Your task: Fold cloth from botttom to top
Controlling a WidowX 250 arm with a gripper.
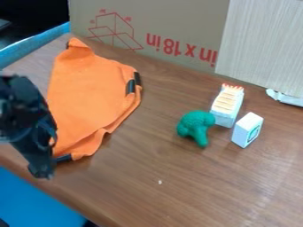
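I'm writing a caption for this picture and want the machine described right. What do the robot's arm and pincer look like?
The arm is black and chunky, with a knobbly outline. The pincer is black too, narrower, with a blunt tip. I can't make out any cables or markings.

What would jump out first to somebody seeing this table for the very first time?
Probably the bright orange cloth, spread rumpled over the table's left half. Next, the dark end effector at the left, by the cloth's lower corner. Then the green toy right of centre, beside two small white blocks.
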